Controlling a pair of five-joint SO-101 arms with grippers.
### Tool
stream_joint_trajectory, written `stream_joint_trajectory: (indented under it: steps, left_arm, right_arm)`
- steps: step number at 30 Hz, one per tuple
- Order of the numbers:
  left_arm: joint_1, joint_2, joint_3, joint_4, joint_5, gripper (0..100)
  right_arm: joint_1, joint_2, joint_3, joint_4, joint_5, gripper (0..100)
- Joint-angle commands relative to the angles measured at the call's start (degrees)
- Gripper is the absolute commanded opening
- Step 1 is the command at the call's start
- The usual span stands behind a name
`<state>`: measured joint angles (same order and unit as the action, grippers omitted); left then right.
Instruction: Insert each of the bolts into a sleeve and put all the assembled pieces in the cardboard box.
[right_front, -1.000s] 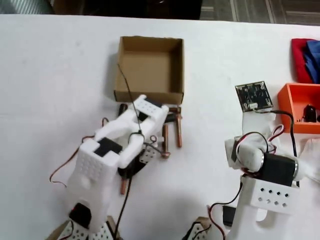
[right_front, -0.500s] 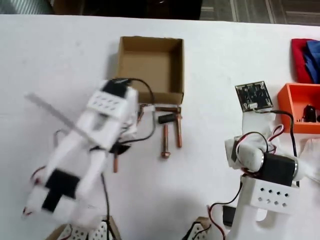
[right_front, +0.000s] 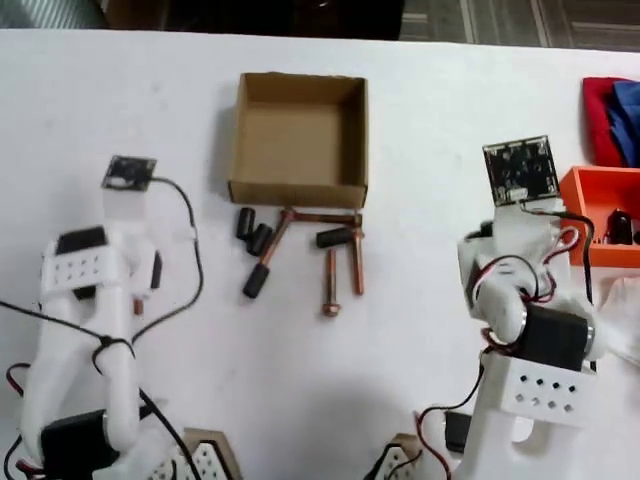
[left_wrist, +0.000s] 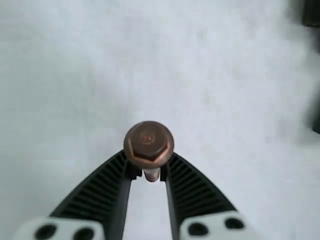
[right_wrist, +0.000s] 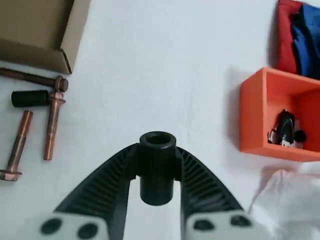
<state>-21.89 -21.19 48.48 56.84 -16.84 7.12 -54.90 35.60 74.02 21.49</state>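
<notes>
cardboard box (right_front: 300, 192) mouth open | loose bolts (right_front: 331, 280) crowd front (sleeves (right_front: 245, 222) too)

A robotics lab bench: white table (right_front: 450, 100), orange parts bin (right_front: 568, 215), loose bolts (right_front: 331, 280) and sleeves (right_front: 245, 222).

Left arm (right_front: 85, 330): white shells, grid of small holes, black motor blocks.
Right arm (right_front: 535, 385): white shells, row of round holes, black motor.
Cables (right_front: 192, 225): thin black and red wires.
Camera boards (right_front: 518, 166): dark, square, bare.
Left gripper (left_wrist: 147, 169): black ribbed fingers (left_wrist: 107, 185), white base.
Right gripper (right_wrist: 157, 170): the same.
</notes>
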Motion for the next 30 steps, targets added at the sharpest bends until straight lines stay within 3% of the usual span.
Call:
stream_joint_trajectory:
  steps: [1, 4, 8, 15, 20, 24, 30]
  left_arm:
    - [0.53, -1.23, 3.65, -10.46, -1.05, 3]
    - [0.7, 5.19, -0.92, -9.32, -0.97, 3]
    - [0.97, 21.98, -15.69, -1.49, 1.41, 3]
    - [2.2, 42.81, -38.46, 9.14, 7.21, 3]
    - [4.31, 44.92, -43.21, 10.99, 7.3, 3]
    - [5.8, 42.37, -43.91, 10.81, 7.03, 4]
    - [9.32, 35.52, -39.78, 7.03, 7.21, 11]
  right_arm:
    - [-5.58, -0.75, 5.19, -7.34, -3.16, 2.0]
    - [-9.19, -0.75, 10.9, -15.52, -5.63, 2.0]
    - [-12.09, -0.75, 16.09, -26.33, -8.0, 2.0]
    - [-12.62, -0.75, 25.85, -40.48, -11.96, 2.0]
    - [-12.53, -0.66, 31.91, -47.87, -12.13, 2.0]
    - [-12.62, 0.13, 36.13, -52.44, -16.53, 2.0]
    - [-12.44, 12.26, 33.14, -55.69, -16.53, 2.0]
